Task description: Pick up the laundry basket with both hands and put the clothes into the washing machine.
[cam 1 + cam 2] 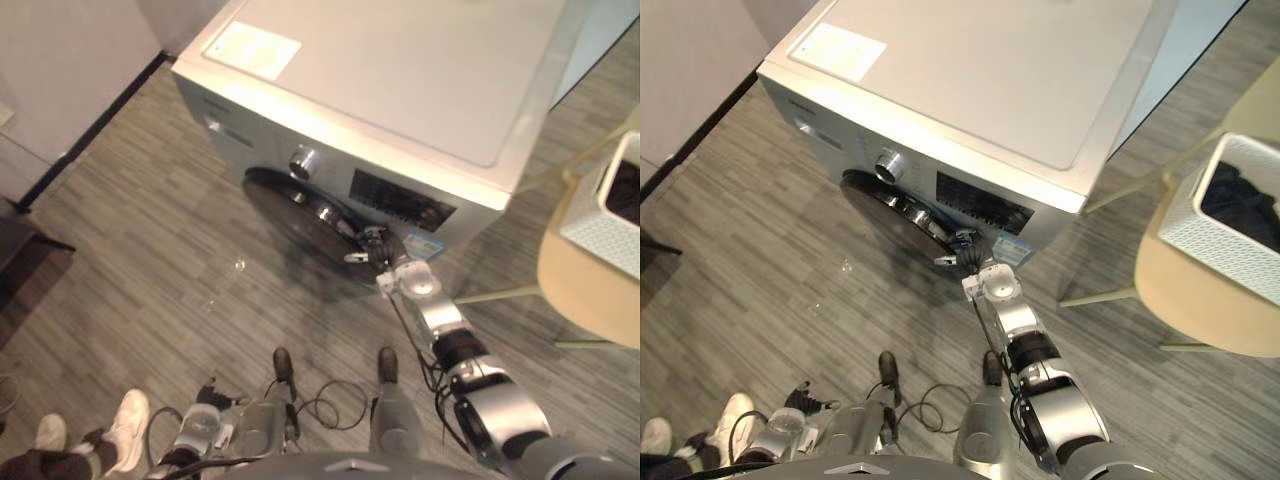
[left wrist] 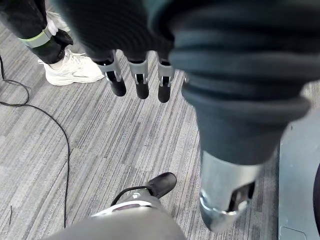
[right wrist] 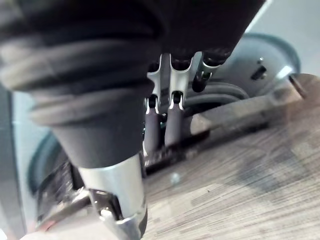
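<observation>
Currently, step in hand: the door (image 1: 295,215) of the washing machine (image 1: 400,80) is judged to be dealt with first, so that the drum can be loaded once the basket is brought over.
Laundry basket: the white laundry basket (image 1: 1200,235) is set on a beige chair (image 1: 1200,300) to the robot's right, well apart from both hands. It has not yet been picked up.
Reason for the seat: the basket's rim is probably raised there to be within reach of both hands.
Clothes: dark clothes (image 1: 1240,205) are seen lying inside the basket.
Right robot hand: the right robot hand (image 1: 372,245) is held against the door's near edge, just below the control panel (image 1: 400,200). Its fingers are curled around that edge.
Left robot hand: the left robot hand (image 2: 141,75) is held low above the wooden floor (image 1: 150,250), its fingers straight and relaxed. Nothing is held or touched, presumably because one hand is enough at the door.
</observation>
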